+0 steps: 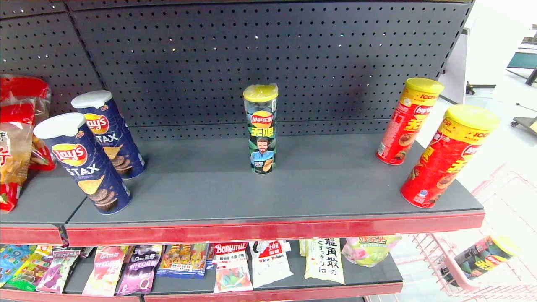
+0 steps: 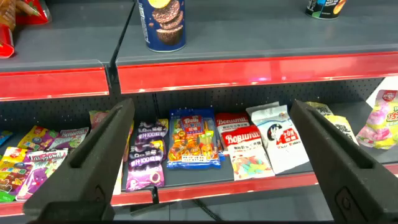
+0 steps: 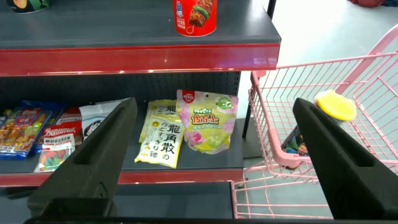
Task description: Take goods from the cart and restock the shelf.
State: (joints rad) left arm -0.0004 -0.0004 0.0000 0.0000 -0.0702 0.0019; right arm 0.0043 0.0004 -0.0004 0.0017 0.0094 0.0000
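On the grey shelf (image 1: 293,188) stand two blue chip cans (image 1: 84,163) at the left, a green chip can (image 1: 261,130) in the middle and two red chip cans (image 1: 449,157) at the right. A pink wire cart (image 1: 440,260) sits low at the right, with a green can with a yellow lid (image 1: 482,256) lying inside. My left gripper (image 2: 211,106) is open and holds nothing, facing the lower shelf below a blue can (image 2: 163,25). My right gripper (image 3: 214,102) is open and holds nothing, beside the cart (image 3: 323,68) and its can (image 3: 336,106).
Snack bags (image 1: 230,264) line the lower shelf. Red and orange bags (image 1: 16,138) crowd the upper shelf's far left. A pegboard wall (image 1: 251,54) backs the shelf. Wide gaps lie between the can groups. Open floor lies right of the shelf end.
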